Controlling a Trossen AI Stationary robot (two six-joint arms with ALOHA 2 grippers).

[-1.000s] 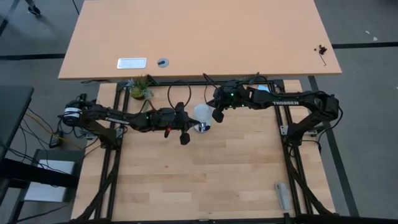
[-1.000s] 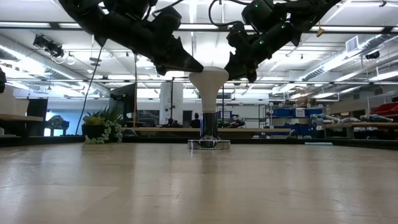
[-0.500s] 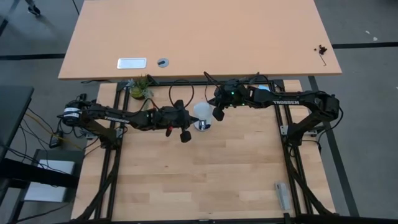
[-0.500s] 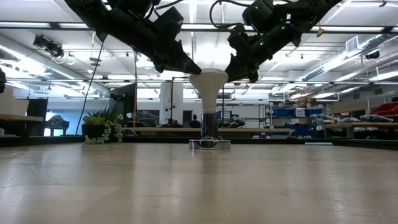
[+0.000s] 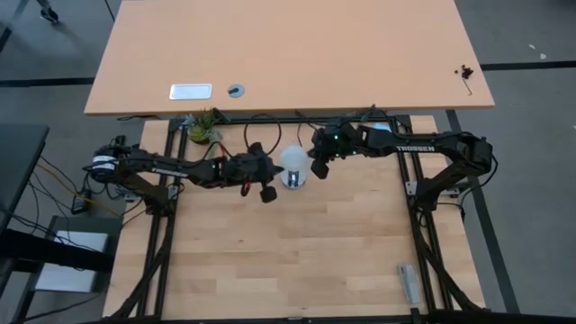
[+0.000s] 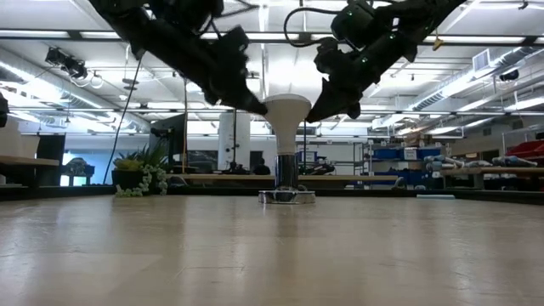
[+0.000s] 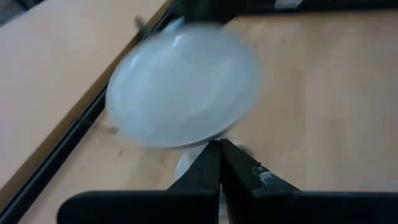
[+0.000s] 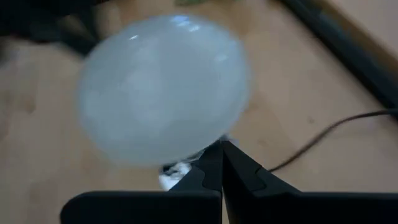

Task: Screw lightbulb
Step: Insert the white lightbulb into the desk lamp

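the bulb (image 6: 286,115) stands upright near the back middle of the worktop (image 5: 297,261), globe up, with its narrow silvery base down in the socket (image 6: 286,196), a small round silver disc that lies flat on the wood. i judge it is placed so because the thread must go straight down into the socket, and an upright bulb can be turned from its sides.

the left tool (image 5: 267,194) and the right tool (image 5: 317,168) are on two opposite sides of the globe, very close to it. both tools are closed, the fingers pressed together with nothing between them, so neither holds the bulb. in the low view the closed tips seem to touch or almost touch the globe from both sides; i cannot tell if there is real contact. probably they push the globe round from two sides, which would screw it in without gripping the smooth glass.

the bulb is white and matte, pear-shaped, wide on top and thin toward the base. in both wrist views it looks like a pale round ball just ahead of the closed fingers (image 7: 217,165).
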